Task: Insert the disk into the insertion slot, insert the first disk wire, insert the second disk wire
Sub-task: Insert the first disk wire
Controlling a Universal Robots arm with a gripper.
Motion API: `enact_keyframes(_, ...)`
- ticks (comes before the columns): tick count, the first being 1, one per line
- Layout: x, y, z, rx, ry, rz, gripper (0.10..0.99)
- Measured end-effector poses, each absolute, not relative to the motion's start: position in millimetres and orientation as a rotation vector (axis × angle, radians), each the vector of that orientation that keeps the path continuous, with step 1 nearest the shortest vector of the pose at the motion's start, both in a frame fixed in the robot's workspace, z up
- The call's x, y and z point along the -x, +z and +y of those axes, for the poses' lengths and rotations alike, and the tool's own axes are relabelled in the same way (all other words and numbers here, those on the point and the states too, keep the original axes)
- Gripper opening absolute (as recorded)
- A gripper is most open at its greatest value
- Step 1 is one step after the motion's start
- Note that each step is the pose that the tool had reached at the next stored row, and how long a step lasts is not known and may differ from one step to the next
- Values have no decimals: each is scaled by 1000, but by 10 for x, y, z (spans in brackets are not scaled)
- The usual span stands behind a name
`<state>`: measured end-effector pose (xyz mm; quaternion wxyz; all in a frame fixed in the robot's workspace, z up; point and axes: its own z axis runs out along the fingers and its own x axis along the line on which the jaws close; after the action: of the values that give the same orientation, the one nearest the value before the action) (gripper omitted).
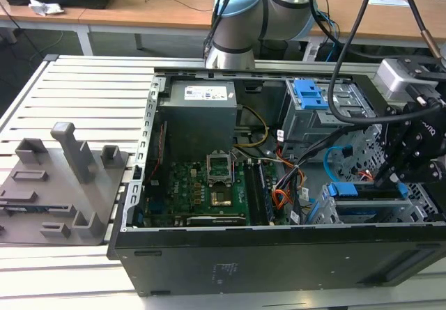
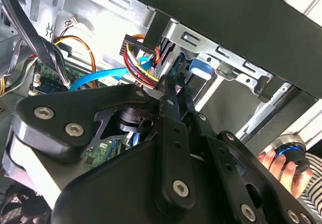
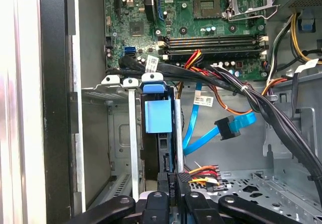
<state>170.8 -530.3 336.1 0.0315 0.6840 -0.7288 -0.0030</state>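
The disk (image 3: 157, 116), grey in a bright blue caddy, sits inside the insertion slot (image 3: 132, 133) of the silver drive cage; it also shows in the exterior view (image 1: 362, 193). My gripper (image 3: 175, 183) is at the disk's rear end. Its fingers are close together on a black connector (image 3: 187, 177) of a disk wire with red, yellow and black strands (image 3: 205, 171). The fingertips (image 2: 171, 88) sit by the same coloured strands (image 2: 143, 68). A second disk wire, flat and blue with a black plug (image 3: 229, 128), hangs loose beside the cage. The gripper (image 1: 385, 180) hovers over the case's lower right corner.
The green motherboard (image 3: 201, 27) lies beyond the cage. A thick bundle of black cables (image 3: 282, 123) crosses above the disk. A larger grey cage with a blue clip (image 1: 310, 94) stands behind. A person's hand (image 2: 271, 161) is outside the case wall. A grey fixture (image 1: 63, 177) lies at the exterior view's left.
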Motion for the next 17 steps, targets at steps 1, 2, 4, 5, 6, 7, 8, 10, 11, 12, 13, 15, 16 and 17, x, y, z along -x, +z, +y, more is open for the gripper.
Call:
enact_keyframes(1,-1708,3359,-5303,-2107,-9,-2245,184)
enact_keyframes(2,-1708,3358,-5303,-2107,-9,-2245,184)
enact_keyframes(4,-1708,3357,-5302,-2107,-10,-2245,184)
enact_keyframes(5,-1708,3356,-5302,-2107,-9,-2245,184)
enact_keyframes(6,-1708,3356,-5302,-2107,-10,-2245,184)
enact_keyframes(7,-1708,3356,-5303,-2107,-10,-2245,184)
enact_keyframes(8,-1708,3356,-5302,-2107,-10,-2245,184)
enact_keyframes(10,-1708,3351,-5302,-2107,-9,-2245,184)
enact_keyframes(11,-1708,3350,-5303,-2107,-9,-2245,184)
enact_keyframes(12,-1708,3350,-5303,-2107,-9,-2245,184)
enact_keyframes(13,-1708,3349,-5303,-2107,-9,-2245,184)
enact_keyframes(15,-1708,3348,-5303,-2107,-9,-2245,184)
enact_keyframes(16,-1708,3348,-5303,-2107,-9,-2245,184)
enact_keyframes(17,-1708,3347,-5302,-2107,-9,-2245,184)
